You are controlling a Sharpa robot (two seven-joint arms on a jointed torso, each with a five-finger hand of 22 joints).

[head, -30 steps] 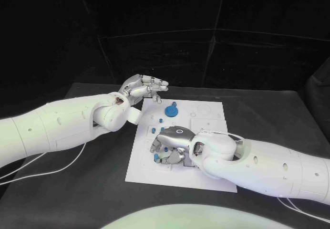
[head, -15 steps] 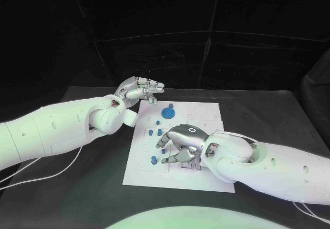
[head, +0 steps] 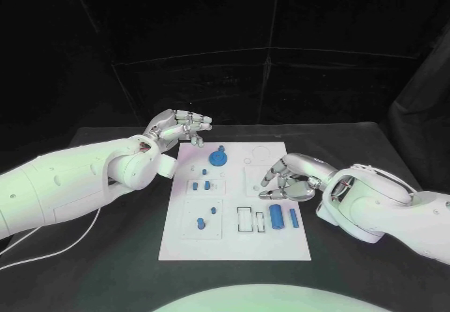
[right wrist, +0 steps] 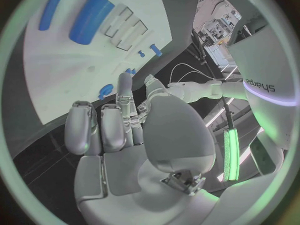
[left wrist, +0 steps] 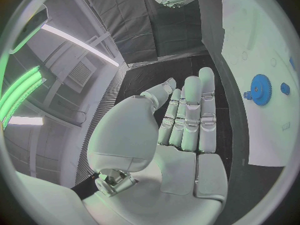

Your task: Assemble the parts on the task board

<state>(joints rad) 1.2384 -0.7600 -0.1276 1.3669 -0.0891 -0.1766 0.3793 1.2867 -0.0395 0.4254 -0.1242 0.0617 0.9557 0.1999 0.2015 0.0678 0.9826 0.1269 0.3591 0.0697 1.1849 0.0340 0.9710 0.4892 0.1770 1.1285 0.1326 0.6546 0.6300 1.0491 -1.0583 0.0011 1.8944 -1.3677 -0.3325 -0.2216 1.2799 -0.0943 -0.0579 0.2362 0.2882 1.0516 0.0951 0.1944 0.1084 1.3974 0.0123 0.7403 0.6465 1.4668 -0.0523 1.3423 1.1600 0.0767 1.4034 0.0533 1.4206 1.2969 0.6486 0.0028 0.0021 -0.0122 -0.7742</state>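
1. White task board (head: 235, 250) lies in the middle of the black worktop (head: 112, 260), long side running from 6 to 12 o'clock in the head view
2. Blue parts sit on the board: a gear-like round piece (head: 218, 158) near the far end, two small pegs (head: 201, 186) at mid-board toward 9 o'clock, a small piece (head: 212, 210) and another (head: 199, 225) lower on that side, a thick cylinder (head: 277, 216) and a thinner rod (head: 293, 218) lying side by side toward 4 o'clock
3. Left robot hand (head: 180, 125) hangs over the board's far corner at about 11 o'clock, fingers curled in with nothing between them; the gear-like piece lies just toward 5 o'clock of it, apart from the fingertips
4. In the left wrist view that same left robot hand (left wrist: 178, 120) shows its fingers side by side and empty, with the gear-like piece (left wrist: 260, 89) on the board beyond them
5. Right robot hand (head: 292, 177) is above the board's edge at 3 o'clock, fingers bent inward and holding nothing; the thick cylinder and thinner rod lie just toward 6 o'clock of it, untouched
6. The right wrist view shows the right robot hand (right wrist: 119, 130) empty, the thick cylinder (right wrist: 91, 18) and thinner rod (right wrist: 52, 8) lying on the board past the fingertips
7. The word "sharpa" can be read on the robot's white shell in the right wrist view
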